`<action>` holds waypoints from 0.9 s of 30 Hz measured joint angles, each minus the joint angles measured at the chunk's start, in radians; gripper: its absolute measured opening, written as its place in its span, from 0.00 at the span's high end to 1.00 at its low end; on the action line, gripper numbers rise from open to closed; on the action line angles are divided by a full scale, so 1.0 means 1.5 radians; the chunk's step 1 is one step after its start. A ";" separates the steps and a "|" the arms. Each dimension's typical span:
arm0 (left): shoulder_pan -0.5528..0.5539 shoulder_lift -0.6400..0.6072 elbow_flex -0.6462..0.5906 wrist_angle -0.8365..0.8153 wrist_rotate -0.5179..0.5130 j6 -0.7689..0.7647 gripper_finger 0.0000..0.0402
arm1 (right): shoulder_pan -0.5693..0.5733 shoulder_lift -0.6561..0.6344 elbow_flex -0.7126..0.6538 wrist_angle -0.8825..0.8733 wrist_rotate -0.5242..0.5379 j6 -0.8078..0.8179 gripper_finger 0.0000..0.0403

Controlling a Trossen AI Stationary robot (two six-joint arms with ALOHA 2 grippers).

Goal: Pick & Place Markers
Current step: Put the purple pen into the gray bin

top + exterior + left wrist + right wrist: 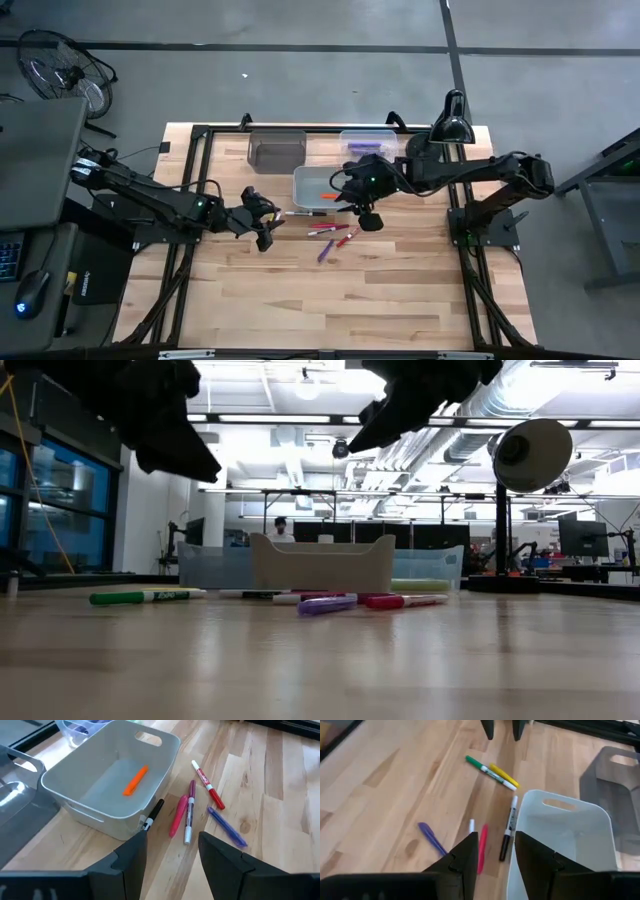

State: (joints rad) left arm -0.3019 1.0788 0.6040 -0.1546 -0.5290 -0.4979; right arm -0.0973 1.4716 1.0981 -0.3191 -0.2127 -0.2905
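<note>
White bin: one orange marker in; several markers still on table; both my grippers apart, holding nothing.

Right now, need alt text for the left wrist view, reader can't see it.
A white bin on a wooden table holds one orange marker. Beside it lie black, pink, white-barrelled, red and purple markers. The left gripper hangs open above them, empty.
</note>
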 joint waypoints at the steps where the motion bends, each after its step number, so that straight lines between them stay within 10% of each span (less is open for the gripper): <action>1: 0.000 -0.003 -0.013 0.016 0.000 0.006 0.57 | 0.007 0.004 0.000 -0.001 0.012 0.000 0.71; 9: 0.000 -0.062 -0.163 0.191 0.031 -0.001 0.57 | 0.065 0.038 0.000 0.015 0.036 0.011 0.71; 27: 0.000 -0.264 -0.278 0.214 -0.001 0.030 0.57 | 0.125 0.158 0.000 0.109 0.021 0.028 0.71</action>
State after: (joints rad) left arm -0.3019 0.6832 0.1868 0.1668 -0.5304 -0.4529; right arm 0.0897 1.7088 1.0977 -0.1562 -0.1809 -0.2479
